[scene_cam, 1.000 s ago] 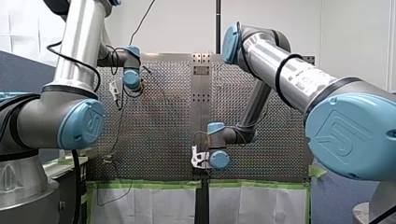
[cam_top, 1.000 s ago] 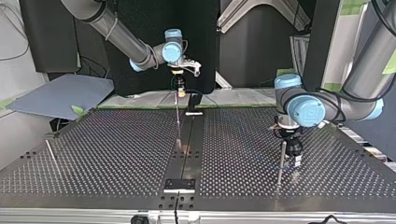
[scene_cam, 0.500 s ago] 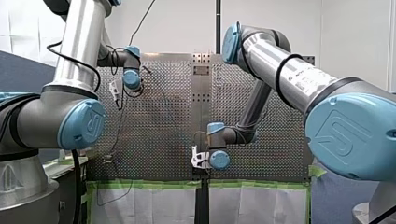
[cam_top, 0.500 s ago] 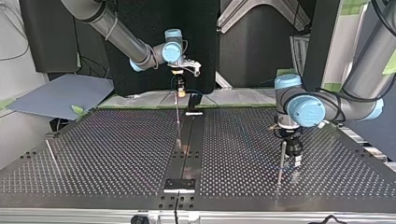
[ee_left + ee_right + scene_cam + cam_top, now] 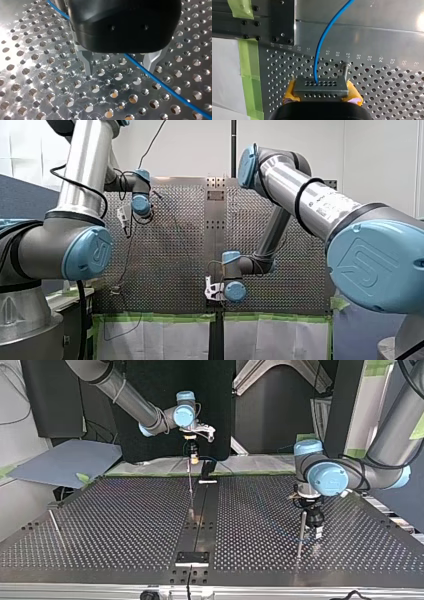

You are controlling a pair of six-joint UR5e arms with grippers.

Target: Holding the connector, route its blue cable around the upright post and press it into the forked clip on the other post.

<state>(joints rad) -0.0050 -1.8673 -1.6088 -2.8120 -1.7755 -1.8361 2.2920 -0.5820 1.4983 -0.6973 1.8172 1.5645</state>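
Connector (image 5: pixel 321 89) in right jaws — numerals (image 5: pixel 381 59) nearby

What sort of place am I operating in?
Likely a robotics lab test bench: a perforated metal table, green tape along its edge, and a connector on a blue cable clamped in my right gripper.

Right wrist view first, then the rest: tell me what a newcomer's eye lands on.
The blue cable stands out most: in the right wrist view it runs ahead from the grey connector clamped between my right gripper's yellow pads, with a thin post beside it. In the left wrist view the cable crosses the shiny perforated table between my left gripper's open metal fingers.
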